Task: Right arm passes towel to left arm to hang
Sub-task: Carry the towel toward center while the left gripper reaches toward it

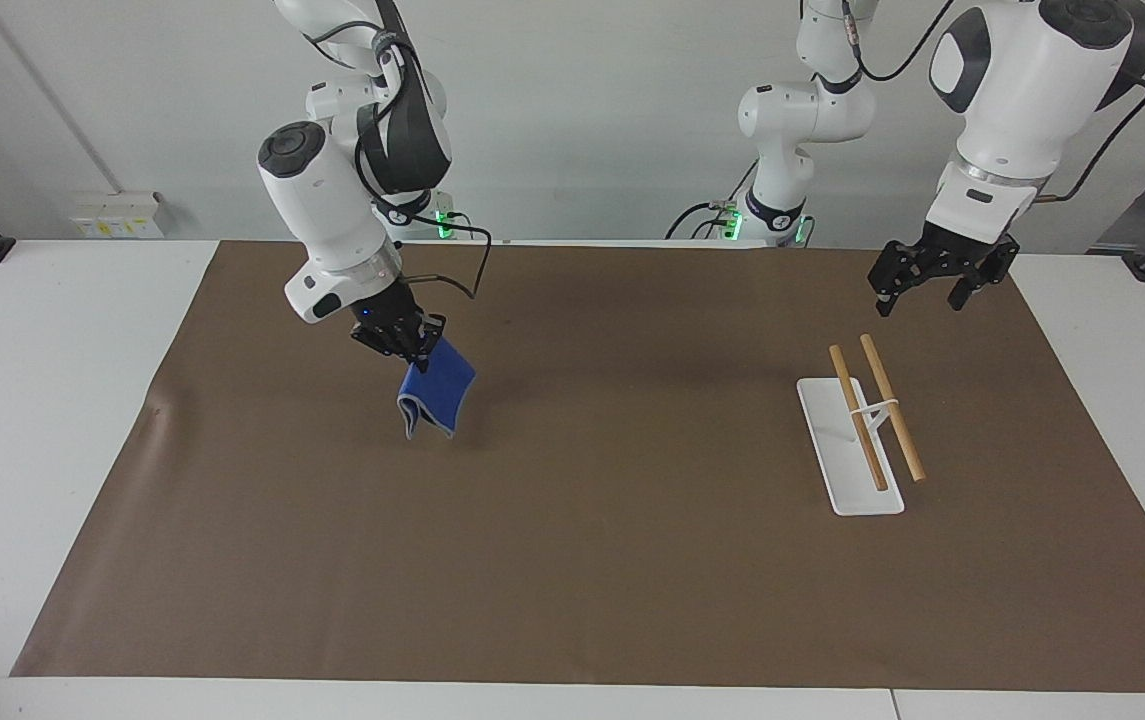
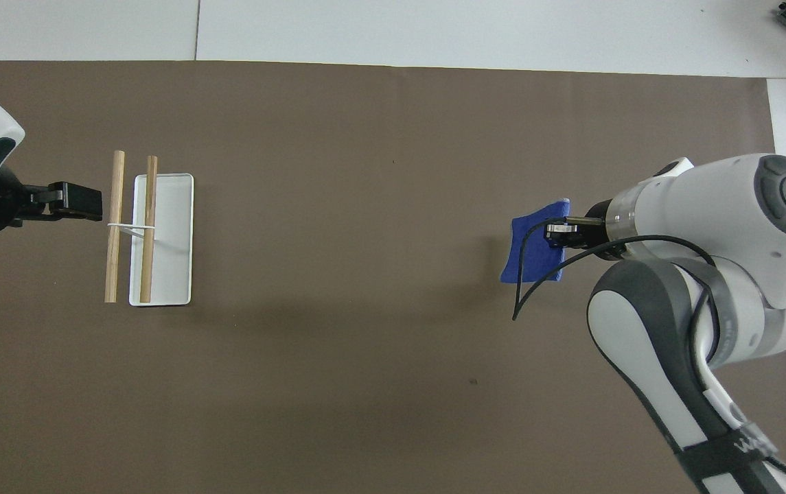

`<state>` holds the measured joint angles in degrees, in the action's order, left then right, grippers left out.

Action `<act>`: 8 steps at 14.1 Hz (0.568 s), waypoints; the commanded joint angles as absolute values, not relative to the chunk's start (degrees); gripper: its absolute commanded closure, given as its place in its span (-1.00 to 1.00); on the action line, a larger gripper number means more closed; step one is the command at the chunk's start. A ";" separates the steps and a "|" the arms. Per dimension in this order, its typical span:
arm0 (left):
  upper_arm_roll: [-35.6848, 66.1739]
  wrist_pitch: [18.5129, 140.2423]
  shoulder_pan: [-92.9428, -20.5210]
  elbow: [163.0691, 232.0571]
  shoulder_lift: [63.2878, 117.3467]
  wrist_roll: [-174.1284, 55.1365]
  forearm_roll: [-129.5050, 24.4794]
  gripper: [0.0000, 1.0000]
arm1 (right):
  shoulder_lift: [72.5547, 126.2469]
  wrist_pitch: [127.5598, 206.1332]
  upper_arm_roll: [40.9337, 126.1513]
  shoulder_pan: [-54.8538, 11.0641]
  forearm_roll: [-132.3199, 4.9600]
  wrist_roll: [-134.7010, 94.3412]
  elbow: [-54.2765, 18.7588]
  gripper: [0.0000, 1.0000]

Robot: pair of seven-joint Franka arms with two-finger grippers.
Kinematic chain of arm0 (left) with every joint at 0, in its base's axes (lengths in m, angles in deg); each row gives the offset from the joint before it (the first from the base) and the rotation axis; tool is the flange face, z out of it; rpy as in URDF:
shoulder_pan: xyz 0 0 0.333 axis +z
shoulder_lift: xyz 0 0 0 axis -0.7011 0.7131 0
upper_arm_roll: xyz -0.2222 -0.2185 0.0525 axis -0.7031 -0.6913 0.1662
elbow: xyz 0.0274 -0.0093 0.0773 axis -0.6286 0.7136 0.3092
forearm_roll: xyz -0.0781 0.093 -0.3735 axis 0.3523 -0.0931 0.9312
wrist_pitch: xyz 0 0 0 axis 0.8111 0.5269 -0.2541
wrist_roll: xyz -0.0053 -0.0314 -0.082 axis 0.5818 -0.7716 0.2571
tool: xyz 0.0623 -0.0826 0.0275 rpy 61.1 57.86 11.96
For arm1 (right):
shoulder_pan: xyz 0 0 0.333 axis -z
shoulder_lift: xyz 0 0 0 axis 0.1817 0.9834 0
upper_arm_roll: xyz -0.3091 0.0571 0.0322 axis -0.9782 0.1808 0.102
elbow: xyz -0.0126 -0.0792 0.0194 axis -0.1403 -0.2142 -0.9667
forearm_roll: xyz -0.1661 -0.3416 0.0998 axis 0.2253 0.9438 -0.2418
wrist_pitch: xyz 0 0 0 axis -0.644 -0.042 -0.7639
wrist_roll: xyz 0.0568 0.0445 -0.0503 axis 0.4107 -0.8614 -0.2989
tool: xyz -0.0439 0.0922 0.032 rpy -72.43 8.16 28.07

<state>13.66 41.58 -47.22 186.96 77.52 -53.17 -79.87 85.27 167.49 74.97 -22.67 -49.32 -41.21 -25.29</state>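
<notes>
Facing view: right gripper pinches the towel by a top corner; it hangs folded, blue w/ pale edge, clear above the brown mat. Left gripper waits w/ fingers spread, over mat near the rack.

Overhead view: towel over mat toward right arm's end, wide bare mat btw it & rack; lift not readable here.

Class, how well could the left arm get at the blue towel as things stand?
Probably not yet. The towel hangs from the right end effector over the mat's right-arm end, while the left end effector waits near the rack at the other end. Nothing stands between them.
</notes>
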 commanded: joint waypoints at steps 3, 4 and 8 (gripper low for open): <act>13.97 41.37 -47.33 188.56 75.95 -53.55 -79.23 -1.00 | 85.38 164.99 75.72 -22.07 -65.05 -53.10 -19.48 1.00; 13.97 41.37 -47.33 188.56 75.95 -53.55 -79.23 -1.00 | 85.38 165.35 76.60 -22.07 -67.95 -56.27 -18.78 1.00; 13.88 41.45 -47.33 188.56 76.04 -53.72 -79.23 -1.00 | 85.29 168.58 78.01 -22.25 -79.47 -65.33 -18.07 1.00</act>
<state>13.66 41.58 -47.22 186.96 77.52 -53.17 -79.87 85.22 166.33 76.92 -22.77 -74.78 -60.77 -18.69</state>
